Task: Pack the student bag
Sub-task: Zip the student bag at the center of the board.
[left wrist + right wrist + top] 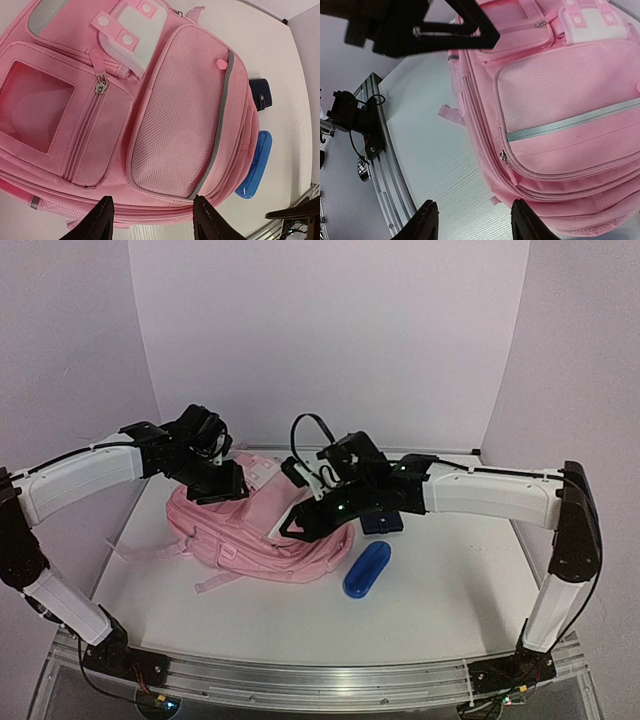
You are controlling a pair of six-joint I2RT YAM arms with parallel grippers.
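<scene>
My left tool point(152, 200) hangs released, fingers spread with nothing between them, directly over the student bag point(75, 125). The bag lies flat on the bench point(450, 580), front side up. Ahead of the tool's fingers I see the mesh pocket point(185, 110), and beside it a zipped pocket with a clear window point(35, 105). Past the bag's far side from this tool lie a blue case point(255, 165) and a small dark blue item point(261, 94), both on the bench just beside the bag. My right tool point(474, 202) is released too and empty, hovering at the bag's edge. In its own camera, bare bench lies to its left and pink fabric to its right.
</scene>
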